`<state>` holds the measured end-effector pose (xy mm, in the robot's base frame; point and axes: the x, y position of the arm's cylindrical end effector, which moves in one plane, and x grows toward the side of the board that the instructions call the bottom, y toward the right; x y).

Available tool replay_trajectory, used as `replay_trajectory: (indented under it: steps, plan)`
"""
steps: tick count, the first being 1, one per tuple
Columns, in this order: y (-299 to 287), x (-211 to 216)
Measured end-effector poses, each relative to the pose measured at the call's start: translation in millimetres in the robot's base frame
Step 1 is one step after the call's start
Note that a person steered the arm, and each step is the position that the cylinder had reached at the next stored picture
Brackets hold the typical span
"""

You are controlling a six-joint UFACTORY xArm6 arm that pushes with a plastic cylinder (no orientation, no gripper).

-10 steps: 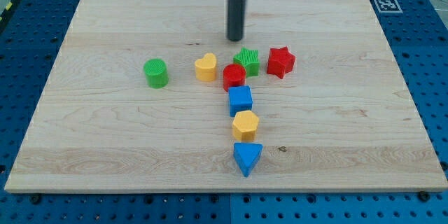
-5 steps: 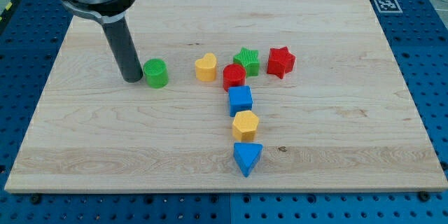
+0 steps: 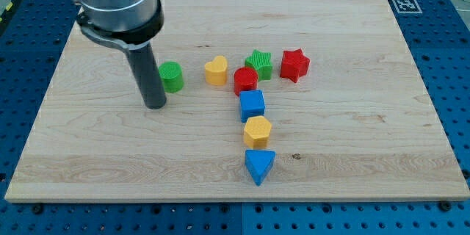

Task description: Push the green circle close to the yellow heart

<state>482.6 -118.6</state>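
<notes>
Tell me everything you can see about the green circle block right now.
The green circle is a short, bright green cylinder with a ridged, plastic-looking surface, standing upright on the wooden board. It sits at the view's left of the yellow heart, with a clear gap between them. My tip is just to its lower left; the rod hides part of its left edge, so contact cannot be told.

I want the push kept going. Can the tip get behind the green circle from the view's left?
Probably yes: my tip sits just left of and below the green circle, nothing between them, and bare board leads to the yellow heart.
</notes>
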Motion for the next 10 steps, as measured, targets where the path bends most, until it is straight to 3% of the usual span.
replay_trajectory:
  steps: [4,5,7,10]
  plan:
    - [-3,-32]
    - [-36,-30]
    - [-68,-95]
    - [-65,-109]
